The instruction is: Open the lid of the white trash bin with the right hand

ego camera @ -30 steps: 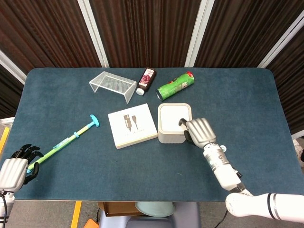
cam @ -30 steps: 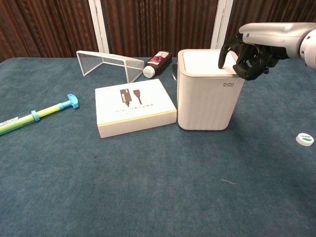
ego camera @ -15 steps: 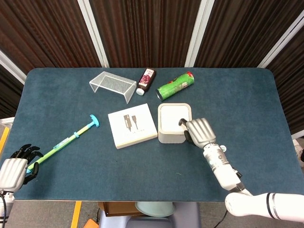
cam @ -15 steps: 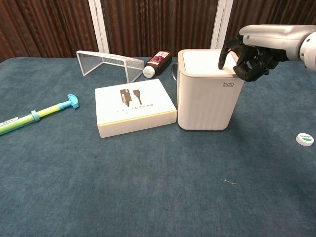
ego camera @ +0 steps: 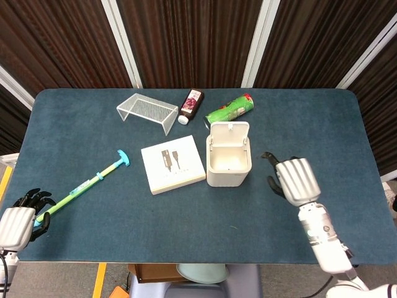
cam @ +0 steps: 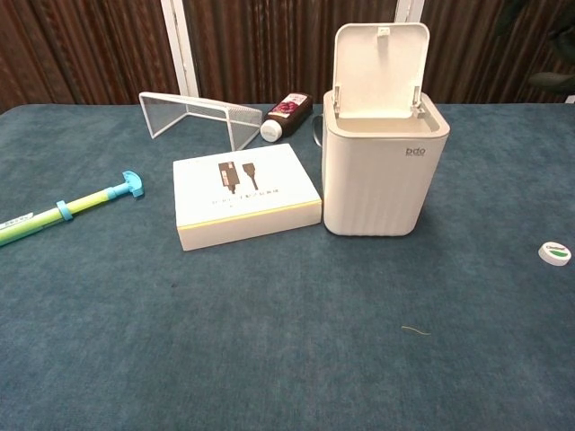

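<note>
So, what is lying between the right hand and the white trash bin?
Nothing. In the head view, only bare blue table shows between the right hand and the white trash bin, whose lid stands open.

A blue-carpeted table (ego camera: 93, 236) carries a white trash bin (ego camera: 228, 162) at its middle, lid upright. A flat white box (ego camera: 172, 164) lies just beside it. Near the far edge sit a wire rack (ego camera: 147, 111), a dark bottle (ego camera: 191, 105) and a green can (ego camera: 229, 112). A green-and-blue stick (ego camera: 87, 184) points toward the near left corner. Something like a small white cap (cam: 555, 253) lies toward the right edge.
</note>
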`<state>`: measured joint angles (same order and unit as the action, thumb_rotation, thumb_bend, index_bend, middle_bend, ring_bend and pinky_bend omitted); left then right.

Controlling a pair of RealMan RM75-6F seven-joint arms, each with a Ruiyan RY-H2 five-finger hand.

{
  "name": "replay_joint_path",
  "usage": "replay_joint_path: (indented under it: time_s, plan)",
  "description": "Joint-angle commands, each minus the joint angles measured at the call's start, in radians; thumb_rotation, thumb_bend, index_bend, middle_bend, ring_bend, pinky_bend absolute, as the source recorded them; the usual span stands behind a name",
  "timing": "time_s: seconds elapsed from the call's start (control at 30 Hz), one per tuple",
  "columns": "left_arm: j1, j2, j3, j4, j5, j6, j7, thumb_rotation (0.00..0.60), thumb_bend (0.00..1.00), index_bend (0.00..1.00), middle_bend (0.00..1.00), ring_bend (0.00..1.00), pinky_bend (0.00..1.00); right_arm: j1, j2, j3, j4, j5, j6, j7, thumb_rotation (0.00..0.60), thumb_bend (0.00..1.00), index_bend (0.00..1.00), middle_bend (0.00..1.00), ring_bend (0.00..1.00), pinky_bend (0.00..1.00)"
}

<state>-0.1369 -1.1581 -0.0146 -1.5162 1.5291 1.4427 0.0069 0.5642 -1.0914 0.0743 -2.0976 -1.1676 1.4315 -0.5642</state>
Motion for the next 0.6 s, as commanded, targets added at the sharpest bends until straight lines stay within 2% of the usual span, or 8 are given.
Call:
replay_joint_path:
  time_s: [0.03,0.13,0.27,0.4,0.5,0.6]
  plan:
    - [-0.002,-0.002,0.001,0.001,0.000,-0.005,0.004,0.600,0.61,0.41,0.26,0.15,0.32,-0.116,0.044,-0.075,0.105,-0.154,0.097,0.074,0.600,0.28,0.41,0.89,0.87,0.76]
    - [-0.005,-0.006,0.004,0.000,-0.001,-0.015,0.014,0.600,0.61,0.41,0.26,0.15,0.32,-0.166,0.034,-0.115,0.215,-0.218,0.111,0.134,0.600,0.25,0.42,0.89,0.82,0.75]
    - [-0.011,-0.010,0.011,0.001,0.003,-0.031,0.025,0.600,0.61,0.41,0.26,0.15,0.32,-0.207,-0.001,-0.142,0.355,-0.266,0.096,0.215,0.600,0.25,0.46,0.86,0.75,0.70]
    - [-0.013,-0.016,0.010,0.006,0.004,-0.031,0.040,0.600,0.61,0.41,0.26,0.15,0.32,-0.222,-0.060,-0.148,0.489,-0.320,0.086,0.250,0.600,0.25,0.54,0.87,0.83,0.75]
    - [-0.013,-0.018,0.010,0.006,0.003,-0.031,0.040,0.600,0.61,0.41,0.26,0.15,0.32,-0.220,-0.082,-0.148,0.520,-0.308,0.030,0.261,0.600,0.25,0.58,0.94,0.90,0.83]
    - [-0.012,-0.018,0.011,0.005,0.007,-0.026,0.042,0.600,0.61,0.41,0.26,0.15,0.32,-0.206,-0.088,-0.134,0.518,-0.270,-0.042,0.250,0.600,0.25,0.58,0.96,0.93,0.86]
